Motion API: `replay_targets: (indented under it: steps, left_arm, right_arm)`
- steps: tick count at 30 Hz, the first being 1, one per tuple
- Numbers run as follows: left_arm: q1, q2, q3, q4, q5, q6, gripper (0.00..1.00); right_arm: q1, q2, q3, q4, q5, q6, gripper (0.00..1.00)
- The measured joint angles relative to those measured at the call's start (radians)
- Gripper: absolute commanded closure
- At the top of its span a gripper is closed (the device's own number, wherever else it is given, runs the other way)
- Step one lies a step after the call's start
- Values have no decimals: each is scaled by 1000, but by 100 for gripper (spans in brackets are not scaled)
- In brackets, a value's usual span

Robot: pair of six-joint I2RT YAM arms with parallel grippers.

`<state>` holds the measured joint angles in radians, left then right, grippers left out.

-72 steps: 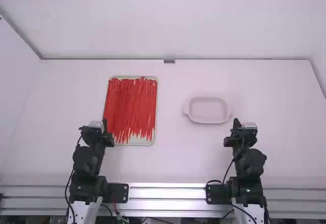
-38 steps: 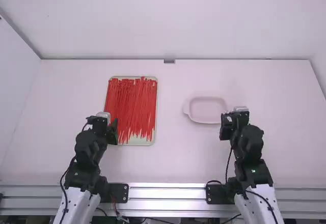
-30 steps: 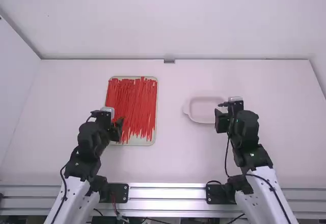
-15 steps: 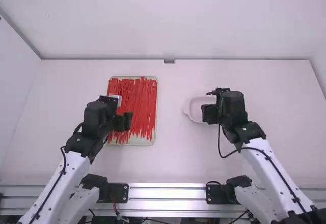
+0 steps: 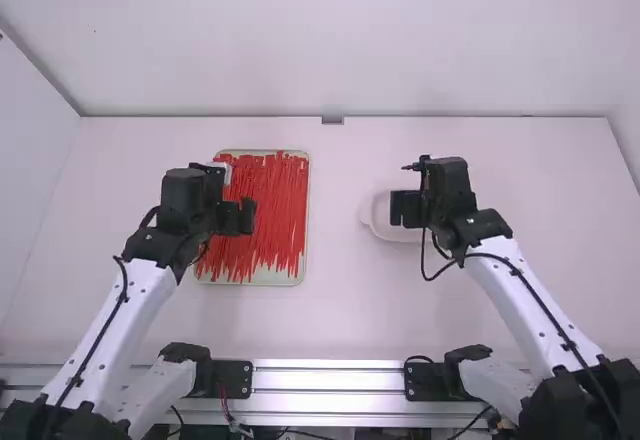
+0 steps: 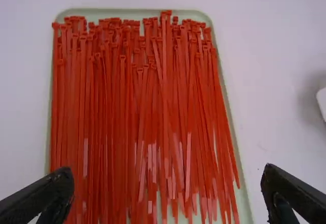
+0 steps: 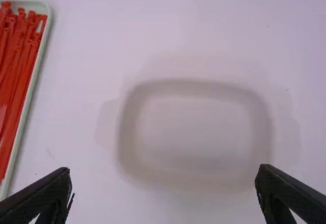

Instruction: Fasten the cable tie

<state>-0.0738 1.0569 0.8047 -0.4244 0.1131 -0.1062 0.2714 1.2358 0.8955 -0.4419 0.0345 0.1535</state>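
Now that both arms have reached out from rest, we hang our left claw [image 6: 168, 198], spread wide, over the red cable ties [image 6: 137, 112] on their tray [image 6: 204, 16], and our right claw [image 7: 163, 196], likewise apart, over the dish [image 7: 193, 127]; nothing is picked yet.

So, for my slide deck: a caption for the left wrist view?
Open left gripper over a pale green tray of red cable ties.

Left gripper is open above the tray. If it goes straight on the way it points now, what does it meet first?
Most likely the pile of red cable ties on the pale green tray. The left gripper points at the pile's middle with nothing between, though its height above is unclear.
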Motion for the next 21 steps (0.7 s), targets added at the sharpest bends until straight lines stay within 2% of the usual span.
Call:
replay_targets:
  steps: [7,14,17,21]
  left_arm:
    - [20,27,21,-5,20,-8,1]
    - [20,28,21,-6,22,-9,1]
    - [20,28,21,-5,22,-11,1]
    - [20,28,21,10,22,-11,1]
  right_arm:
    - [-18,23,21,-10,0,8,2]
    - [-101,18,14,22,-42,13,2]
    - [-132,-27,-22,52,-71,9,2]
    - [-128,-122,-83,75,-97,3,2]
